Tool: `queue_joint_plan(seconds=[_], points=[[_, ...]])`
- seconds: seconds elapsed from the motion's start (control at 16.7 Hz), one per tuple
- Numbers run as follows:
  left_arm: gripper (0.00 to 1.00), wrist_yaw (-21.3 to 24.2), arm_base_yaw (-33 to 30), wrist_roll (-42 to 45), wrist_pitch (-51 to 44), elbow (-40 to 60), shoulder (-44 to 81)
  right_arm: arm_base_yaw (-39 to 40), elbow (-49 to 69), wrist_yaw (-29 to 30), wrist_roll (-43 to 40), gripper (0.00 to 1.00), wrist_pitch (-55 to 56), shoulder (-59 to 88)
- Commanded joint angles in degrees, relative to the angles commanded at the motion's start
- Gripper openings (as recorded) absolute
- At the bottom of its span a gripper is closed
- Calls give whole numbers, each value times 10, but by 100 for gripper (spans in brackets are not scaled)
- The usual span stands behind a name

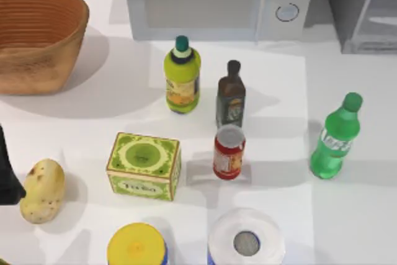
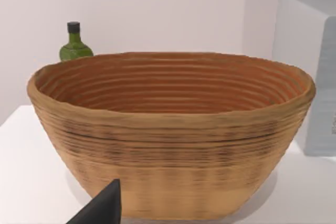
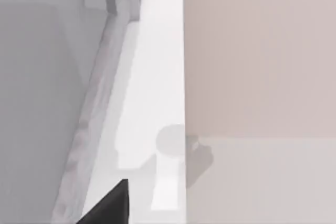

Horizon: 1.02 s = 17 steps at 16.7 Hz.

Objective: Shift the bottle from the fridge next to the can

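The green bottle [image 1: 335, 138] stands upright on the table at the right, in front of the grey fridge [image 1: 363, 7] at the back right corner. The red can [image 1: 229, 152] stands upright near the middle, a good gap to the left of the bottle. My left gripper [image 1: 7, 172] shows as a dark shape at the table's left edge, beside a potato, far from both. A dark tip of it [image 2: 100, 209] points at a wicker basket. A dark tip of my right gripper [image 3: 107, 205] shows beside the fridge's [image 3: 47, 77] grey panel and pale edge.
A white microwave [image 1: 211, 1] stands at the back, a wicker basket [image 1: 37, 35] at back left. A yellow-green bottle [image 1: 182, 79] and a brown bottle [image 1: 231, 94] stand behind the can. A green box [image 1: 144, 166], potato [image 1: 42, 190], yellow lid [image 1: 136, 246] and white roll [image 1: 246, 240] fill the front.
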Motion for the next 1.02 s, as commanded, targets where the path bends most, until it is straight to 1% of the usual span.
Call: queue_joint_plan(seconds=[0.18, 0.6, 0.72, 0.84, 1.02], points=[[100, 0, 0, 0, 0, 0, 0, 40, -2, 8, 47, 100, 46, -1], [100, 0, 0, 0, 0, 0, 0, 43, -12, 15, 56, 100, 54, -5], [100, 0, 0, 0, 0, 0, 0, 71, -30, 47, 87, 100, 69, -8], [100, 0, 0, 0, 0, 0, 0, 117, -49, 95, 136, 100, 92, -19], [100, 0, 0, 0, 0, 0, 0, 222, -73, 167, 198, 100, 137, -49]])
